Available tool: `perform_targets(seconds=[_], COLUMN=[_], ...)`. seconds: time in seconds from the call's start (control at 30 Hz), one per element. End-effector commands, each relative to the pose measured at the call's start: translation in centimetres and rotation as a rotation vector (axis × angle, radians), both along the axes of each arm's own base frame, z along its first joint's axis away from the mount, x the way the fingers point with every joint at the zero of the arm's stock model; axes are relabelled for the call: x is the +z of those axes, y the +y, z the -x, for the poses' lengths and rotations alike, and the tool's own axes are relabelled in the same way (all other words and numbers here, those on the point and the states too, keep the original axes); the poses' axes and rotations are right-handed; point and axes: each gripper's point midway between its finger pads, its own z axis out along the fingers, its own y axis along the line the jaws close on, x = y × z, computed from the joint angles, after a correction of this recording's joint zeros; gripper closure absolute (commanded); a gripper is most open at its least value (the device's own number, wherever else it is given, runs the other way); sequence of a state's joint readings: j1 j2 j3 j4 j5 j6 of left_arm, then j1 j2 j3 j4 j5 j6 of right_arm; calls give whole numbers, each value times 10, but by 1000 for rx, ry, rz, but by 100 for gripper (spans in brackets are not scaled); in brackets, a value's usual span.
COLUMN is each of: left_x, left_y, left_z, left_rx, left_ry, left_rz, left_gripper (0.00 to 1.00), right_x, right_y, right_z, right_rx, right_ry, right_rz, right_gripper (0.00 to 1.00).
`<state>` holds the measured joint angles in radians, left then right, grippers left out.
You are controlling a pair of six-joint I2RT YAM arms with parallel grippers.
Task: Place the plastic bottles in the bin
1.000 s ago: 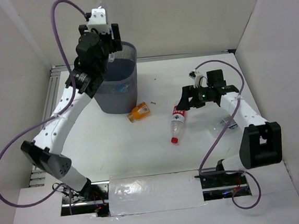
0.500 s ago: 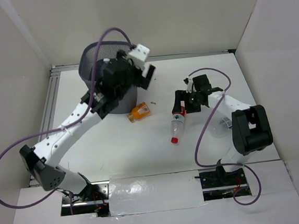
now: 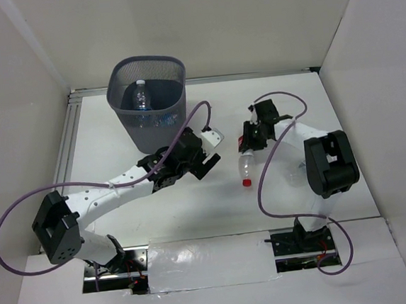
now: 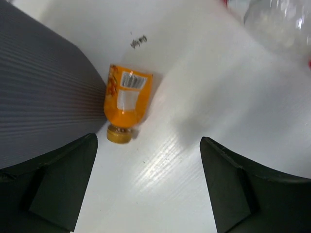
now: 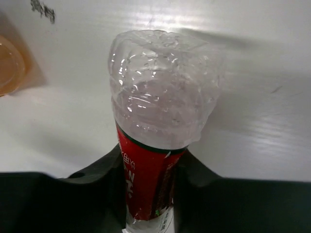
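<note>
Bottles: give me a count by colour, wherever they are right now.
clear bottle, inside the bin: 1
red-label bottle, in the right gripper: 1
orange bottle, lying beside the bin: 1
clear bottle, on the table beside the right arm: 1
Total: 4 plainly seen; any others hidden by the arms or deep in the bin cannot be counted.

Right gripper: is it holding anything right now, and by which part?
Yes. The right gripper is shut on the red-label bottle, clamped across the label band; the bottle's clear end sticks out beyond the grip.
</note>
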<state>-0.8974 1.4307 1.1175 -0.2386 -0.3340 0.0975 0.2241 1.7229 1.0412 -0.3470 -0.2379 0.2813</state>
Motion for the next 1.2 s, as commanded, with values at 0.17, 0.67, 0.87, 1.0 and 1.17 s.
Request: perform_targets(seconds=[0.17, 0.67, 0.87, 1.0, 1.17], left_x=[-30, -52, -41, -29, -24], left_y=[16, 32, 48, 56, 71], left_z=[27, 99, 105, 103, 100], left_rx=[184, 404, 458, 513, 589], left_ry=[97, 368, 354, 349, 373], left_rz=[167, 603, 698, 802, 923], left_gripper=[2, 4, 2, 0, 0], right_x=[231, 489, 442, 426, 459], right_y=[8, 205, 271, 284, 233], right_z=[-93, -88, -97, -105, -120], right_rx=[263, 622, 650, 649, 625], right_ry=[-655, -1421, -1319, -1278, -1395], right_rz=[-149, -412, -455, -457, -282], right_gripper=[83, 82, 55, 13, 0])
